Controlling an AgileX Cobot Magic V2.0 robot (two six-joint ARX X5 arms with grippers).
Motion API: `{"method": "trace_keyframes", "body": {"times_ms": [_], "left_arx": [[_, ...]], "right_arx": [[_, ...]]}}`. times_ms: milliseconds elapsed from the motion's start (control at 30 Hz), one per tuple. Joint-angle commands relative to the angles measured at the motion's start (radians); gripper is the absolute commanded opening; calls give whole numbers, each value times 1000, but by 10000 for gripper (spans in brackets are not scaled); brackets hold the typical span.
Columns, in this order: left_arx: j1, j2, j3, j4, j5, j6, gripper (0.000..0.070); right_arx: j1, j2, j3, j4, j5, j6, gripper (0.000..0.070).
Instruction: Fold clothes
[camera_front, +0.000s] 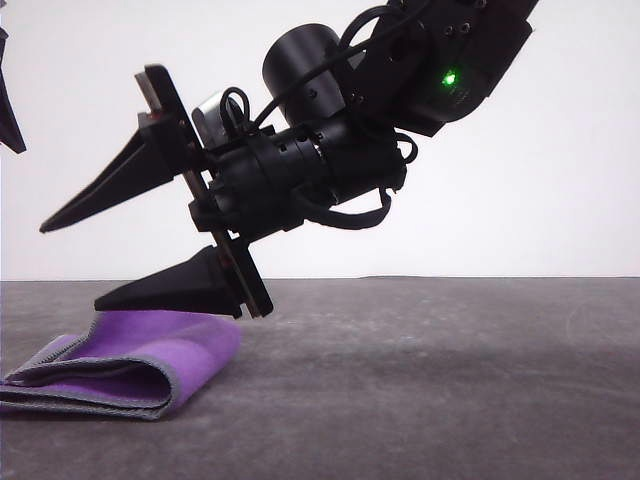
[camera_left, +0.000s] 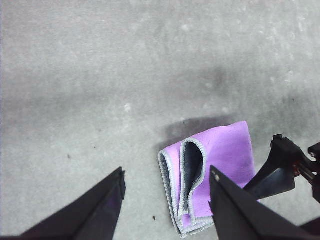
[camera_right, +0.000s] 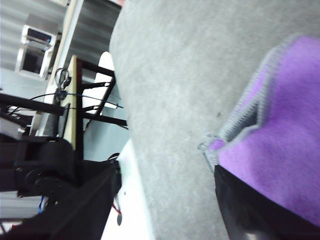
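On the grey table (camera_front: 450, 380), at your front view's lower left, the cloth (camera_front: 130, 365) lies folded over, purple face out with dark grey showing inside the fold and light stitched edging along its sides. Your right gripper (camera_front: 70, 265) hangs just above it, tilted, jaws spread wide and holding nothing; the lower finger sits close over the fabric. From the left wrist view you see the left gripper (camera_left: 167, 182) also wide apart, empty, beside the cloth
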Motion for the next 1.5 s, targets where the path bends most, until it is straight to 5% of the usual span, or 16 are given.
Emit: {"method": "trace_keyframes", "body": {"times_ms": [0,200,333,500,933,1333,1400,1433,1467], "left_arx": [[1,10,15,5,3,0,319],[1,10,15,6,3,5,319],[1,10,15,6,3,5,318],[1,10,15,4,3,12,318],[1,10,15,0,2,31,314],[1,10,15,2,3,30,314],[1,10,15,2,3,30,283],[1,10,15,1,3,30,224],[1,10,15,1,3,30,86]], "right_arx": [[-9,9,21,0,-7,-34,411],[-107,-91,21,-223,78,-223,413],[-200,-230,21,-486,304,-432,413],[-310,-441,21,-667,590,-578,413],[-644,-909,-113,-905,641,-672,413],[-668,-1063,-192,-954,652,-671,406],[-668,-1062,-192,-963,652,-672,294],[-668,-1061,-192,-966,652,-674,176],[-668,-1061,-192,-967,652,-681,48]]}}
